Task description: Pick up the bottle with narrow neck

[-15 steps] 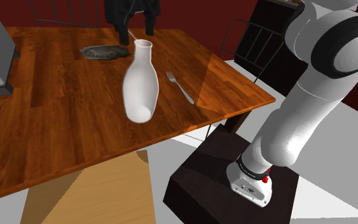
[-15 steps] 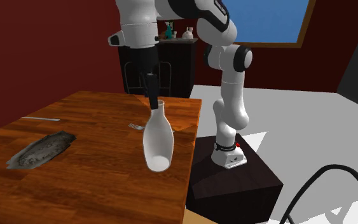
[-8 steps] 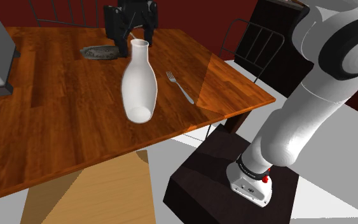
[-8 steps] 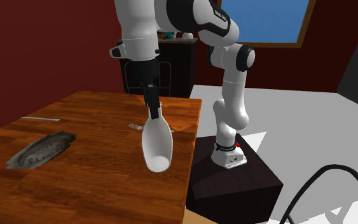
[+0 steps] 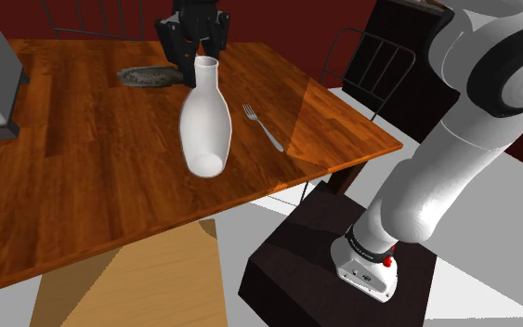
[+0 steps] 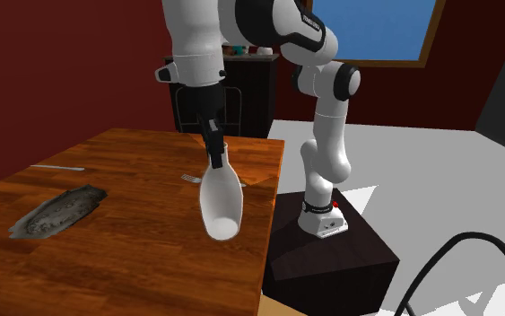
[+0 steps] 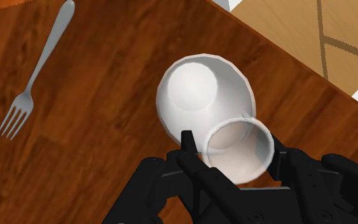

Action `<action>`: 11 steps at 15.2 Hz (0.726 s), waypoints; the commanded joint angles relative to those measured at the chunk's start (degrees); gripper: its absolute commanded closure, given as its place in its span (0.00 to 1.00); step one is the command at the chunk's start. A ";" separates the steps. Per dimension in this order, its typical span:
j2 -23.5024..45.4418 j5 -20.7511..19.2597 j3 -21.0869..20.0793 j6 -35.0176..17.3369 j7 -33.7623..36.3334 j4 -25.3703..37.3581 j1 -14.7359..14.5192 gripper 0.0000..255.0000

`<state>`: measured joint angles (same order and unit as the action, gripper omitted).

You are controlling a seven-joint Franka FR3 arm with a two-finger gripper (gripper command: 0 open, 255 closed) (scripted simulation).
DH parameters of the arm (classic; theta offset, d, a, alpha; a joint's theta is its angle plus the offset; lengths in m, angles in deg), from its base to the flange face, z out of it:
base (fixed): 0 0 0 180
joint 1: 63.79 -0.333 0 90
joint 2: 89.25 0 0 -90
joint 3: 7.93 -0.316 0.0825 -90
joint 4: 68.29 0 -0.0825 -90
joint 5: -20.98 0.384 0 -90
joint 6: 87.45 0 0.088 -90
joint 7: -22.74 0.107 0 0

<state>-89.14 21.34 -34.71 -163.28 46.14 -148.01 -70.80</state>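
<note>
The bottle reads smooth and white with a soft sheen. The table is warm wood, its grain plain, polished enough to catch light. The fork looks like grey metal with a dull shine. The gripper is matt black, and the mottled grey slab looks rough.

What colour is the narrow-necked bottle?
The bottle is plain white, with no pattern; the shoulder view shows it best.
</note>
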 commanded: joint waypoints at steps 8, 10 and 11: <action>3.80 -1.69 -0.84 6.05 1.34 9.29 -1.01 1.00; 5.31 -2.43 -1.15 8.25 1.83 12.83 -1.52 1.00; 6.15 -2.86 -1.33 9.41 2.10 14.74 -1.83 1.00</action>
<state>-84.01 18.99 -35.85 -155.19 47.94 -135.51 -72.30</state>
